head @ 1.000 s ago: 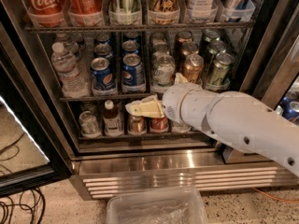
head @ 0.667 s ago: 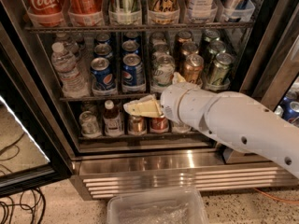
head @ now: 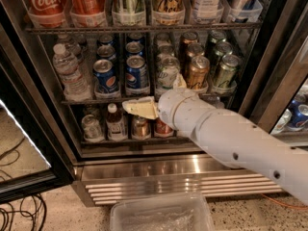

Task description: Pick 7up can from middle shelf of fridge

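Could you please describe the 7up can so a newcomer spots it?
In the fridge, find the middle shelf, just above the gripper. The 7up can stands front-row between blue Pepsi cans and a gold-brown can, the only whitish one with a green logo.

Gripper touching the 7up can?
Cannot tell. The camera view puts the gripper at the middle shelf, below-left of the 7up can; the arm hides the can's base, so neither contact nor gap shows.
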`<state>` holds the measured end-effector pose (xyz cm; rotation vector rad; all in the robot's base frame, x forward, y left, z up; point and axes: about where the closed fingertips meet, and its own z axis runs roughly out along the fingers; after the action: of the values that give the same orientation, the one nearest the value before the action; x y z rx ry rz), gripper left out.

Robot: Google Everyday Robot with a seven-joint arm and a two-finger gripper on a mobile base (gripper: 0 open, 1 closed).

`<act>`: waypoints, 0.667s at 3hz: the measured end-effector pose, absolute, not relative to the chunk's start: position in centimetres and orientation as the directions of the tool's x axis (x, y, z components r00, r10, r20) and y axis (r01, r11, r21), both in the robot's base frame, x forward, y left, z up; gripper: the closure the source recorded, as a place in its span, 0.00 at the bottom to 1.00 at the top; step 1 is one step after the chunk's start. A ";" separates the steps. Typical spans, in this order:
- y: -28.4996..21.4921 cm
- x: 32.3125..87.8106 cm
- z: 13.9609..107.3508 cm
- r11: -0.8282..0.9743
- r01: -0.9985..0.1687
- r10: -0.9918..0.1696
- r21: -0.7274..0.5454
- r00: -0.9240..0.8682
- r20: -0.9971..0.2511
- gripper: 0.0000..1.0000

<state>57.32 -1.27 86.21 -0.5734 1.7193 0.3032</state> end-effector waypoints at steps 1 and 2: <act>-1.6 57.6 86.2 0.878 -0.466 -0.175 -0.109 -0.102 -0.979 0.16; -2.0 57.6 86.2 0.902 -0.417 -0.158 -0.114 -0.073 -0.985 0.22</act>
<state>57.63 -1.98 86.17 -0.4493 1.6476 0.2257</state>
